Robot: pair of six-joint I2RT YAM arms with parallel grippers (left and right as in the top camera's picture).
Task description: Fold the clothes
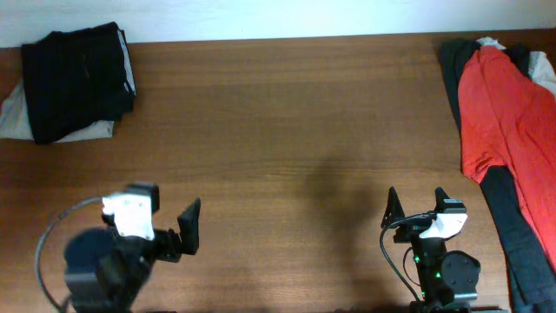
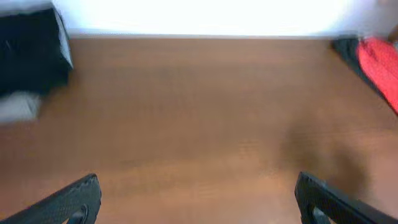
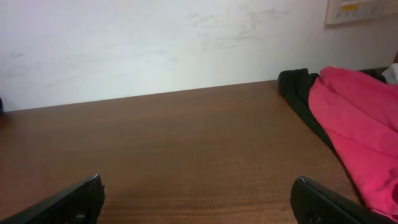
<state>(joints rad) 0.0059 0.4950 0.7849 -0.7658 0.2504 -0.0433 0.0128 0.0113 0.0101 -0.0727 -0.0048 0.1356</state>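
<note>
1. Target: red shirt lies along the right edge of the overhead frame, draped over a dark garment.
2. It sits up and right of my right gripper, apart from it. My left gripper is at lower left, well apart, so I judge the right arm takes this.
3. Shirt's long axis runs top to bottom, leaning lower right. I can't tell the collar end.
4. Both my grippers are spread wide and hold nothing.
5. Folded stack sits upper left.
</note>
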